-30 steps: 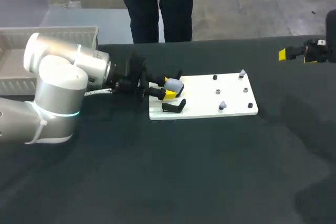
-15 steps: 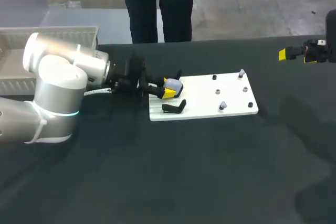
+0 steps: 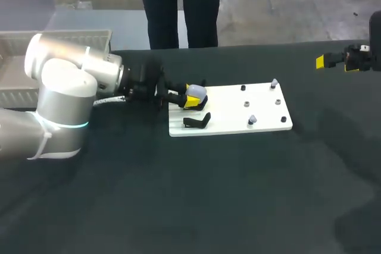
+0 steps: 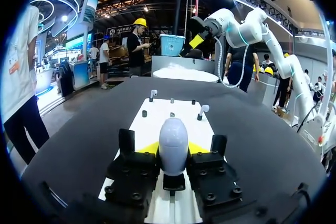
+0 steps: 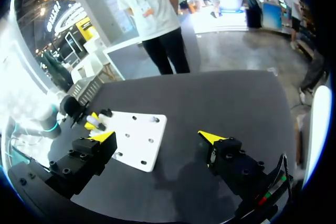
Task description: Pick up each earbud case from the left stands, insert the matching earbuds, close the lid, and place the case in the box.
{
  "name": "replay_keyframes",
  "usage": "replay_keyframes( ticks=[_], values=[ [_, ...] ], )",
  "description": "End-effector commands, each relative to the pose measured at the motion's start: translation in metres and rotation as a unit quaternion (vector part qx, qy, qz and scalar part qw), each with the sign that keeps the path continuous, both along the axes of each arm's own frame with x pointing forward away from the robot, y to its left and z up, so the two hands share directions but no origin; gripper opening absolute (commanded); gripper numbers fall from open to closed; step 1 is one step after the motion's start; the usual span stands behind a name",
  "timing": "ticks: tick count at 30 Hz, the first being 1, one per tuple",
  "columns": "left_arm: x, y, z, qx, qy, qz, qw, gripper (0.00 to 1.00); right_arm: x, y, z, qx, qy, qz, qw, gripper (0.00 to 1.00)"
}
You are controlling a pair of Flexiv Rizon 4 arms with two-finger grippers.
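Over the last second the left gripper (image 3: 191,97) has drawn slightly back toward the left and the far side, taking the pale lavender egg-shaped earbud case (image 3: 196,92) with it, so the case now sits a touch farther from the black angled stand (image 3: 197,122) than it did. The rest of the scene has not shifted. In the left wrist view the left gripper (image 4: 173,149) has both yellow-tipped fingers pressed against the sides of the case (image 4: 173,145), which stands upright between them with its rounded end up. A black piece shows just under the case there; it may be a stand or part of the gripper, and the view does not settle which. The case is over the left end of the flat white rectangular board (image 3: 238,120), which lies on the black cloth-covered table (image 3: 190,194). On the board's right half stand two small pale earbuds (image 3: 274,82) (image 3: 252,119), well apart, among several short black pegs (image 3: 243,88). The right gripper (image 3: 324,61) is at the table's far right, well apart from the board. In the right wrist view the right gripper (image 5: 157,136) has its jaws spread wide with nothing between them. A grey slatted plastic box (image 3: 89,37) sits at the far left, behind the left arm.
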State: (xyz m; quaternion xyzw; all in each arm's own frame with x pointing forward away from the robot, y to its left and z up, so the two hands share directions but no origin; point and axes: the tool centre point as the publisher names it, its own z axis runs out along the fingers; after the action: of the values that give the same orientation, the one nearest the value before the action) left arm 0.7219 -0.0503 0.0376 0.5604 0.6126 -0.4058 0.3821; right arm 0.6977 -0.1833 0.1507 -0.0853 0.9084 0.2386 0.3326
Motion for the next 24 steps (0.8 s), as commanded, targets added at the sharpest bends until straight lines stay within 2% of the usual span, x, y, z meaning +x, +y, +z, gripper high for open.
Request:
replay_keyframes(
  ticks=[1,11,18,24],
  values=[
    [-0.008,0.006,0.015,-0.006,-0.008,0.032,0.999,0.00,0.001,-0.001,-0.001,0.001,0.000,0.002,1.000,1.00],
    [0.016,-0.003,0.049,-0.032,-0.039,0.066,0.997,0.00,0.001,-0.001,-0.001,0.001,0.000,0.002,1.000,1.00],
    [0.026,-0.023,0.062,-0.058,-0.047,0.090,0.993,0.00,-0.001,0.043,0.003,-0.006,-0.017,0.042,0.999,1.00],
    [0.028,-0.049,0.076,-0.074,-0.062,0.075,0.993,0.00,-0.005,0.086,0.000,-0.005,-0.015,0.090,0.996,1.00]
  ],
)
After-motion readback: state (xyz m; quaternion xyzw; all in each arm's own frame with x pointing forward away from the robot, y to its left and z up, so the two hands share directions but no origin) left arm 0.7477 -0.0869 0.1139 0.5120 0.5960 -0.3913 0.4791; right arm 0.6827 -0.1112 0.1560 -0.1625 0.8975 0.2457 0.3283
